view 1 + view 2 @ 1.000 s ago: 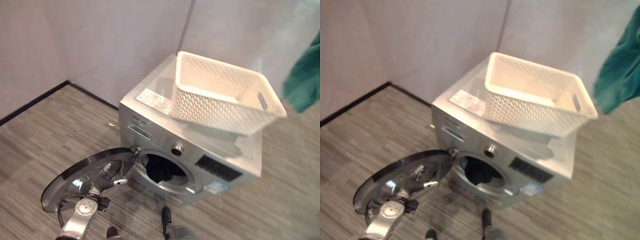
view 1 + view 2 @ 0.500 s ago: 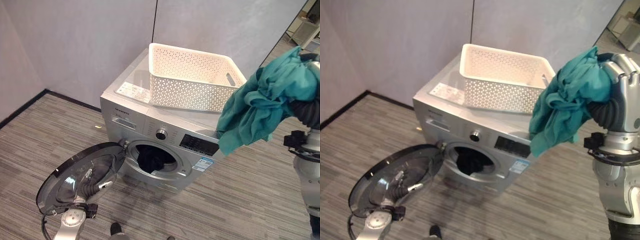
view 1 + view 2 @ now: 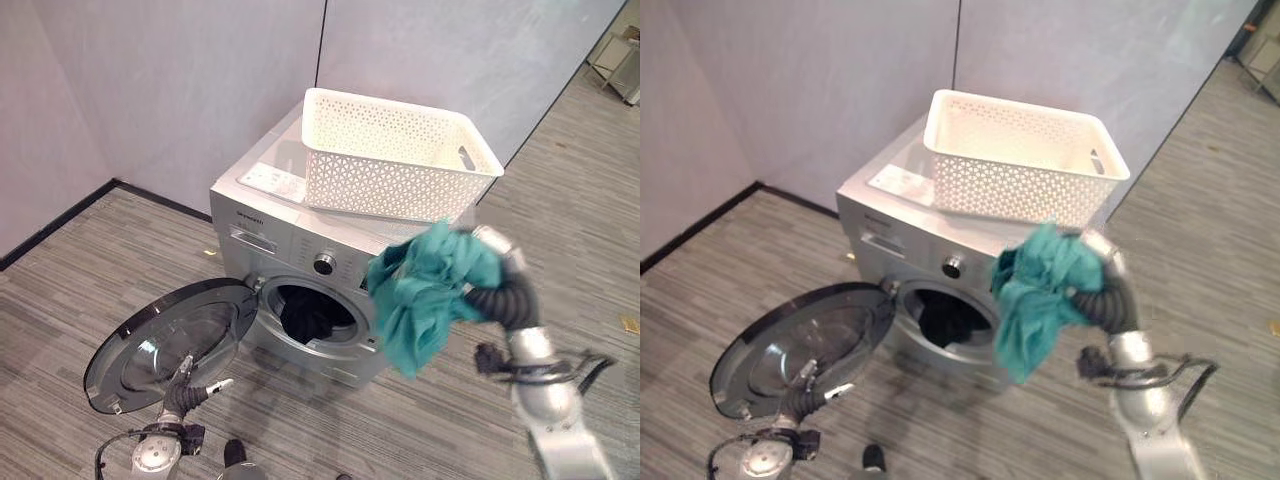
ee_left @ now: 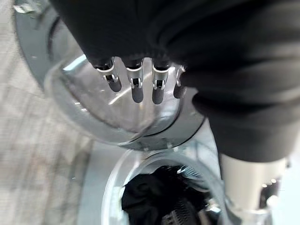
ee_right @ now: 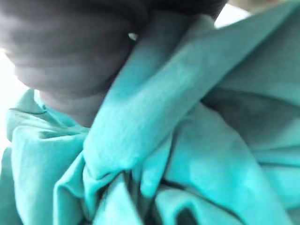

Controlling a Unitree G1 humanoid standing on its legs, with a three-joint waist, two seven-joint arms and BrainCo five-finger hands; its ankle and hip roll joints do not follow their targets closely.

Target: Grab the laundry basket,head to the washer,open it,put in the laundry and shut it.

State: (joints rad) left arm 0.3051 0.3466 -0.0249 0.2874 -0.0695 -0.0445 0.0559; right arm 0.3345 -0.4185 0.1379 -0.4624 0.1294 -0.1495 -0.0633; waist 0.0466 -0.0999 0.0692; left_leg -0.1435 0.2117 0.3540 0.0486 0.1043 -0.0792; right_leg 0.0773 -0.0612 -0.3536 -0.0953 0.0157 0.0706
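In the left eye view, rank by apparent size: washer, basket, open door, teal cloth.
1. washer
2. basket
3. door, close to the basket, so that order is unsure
4. teal cloth, smallest, though it hangs nearer the camera in the right hand

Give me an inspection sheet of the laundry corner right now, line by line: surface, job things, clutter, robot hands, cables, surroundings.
Surface: grey wood-look plank floor.
Job's things: washer with its door swung open; dark laundry in the drum; white laundry basket on top of the washer; teal garment hanging in front of the washer's panel, beside the opening.
Clutter: small yellowish scraps on the floor, one at the far right, one left of the washer.
Robot hands: left robot hand low at the open door, fingers straight; right robot hand bunched into the teal garment, its fingers hidden.
Cables: thin black ones on the robot's arms, near the wrists.
Surroundings: plain grey walls meeting in a corner, dark skirting.
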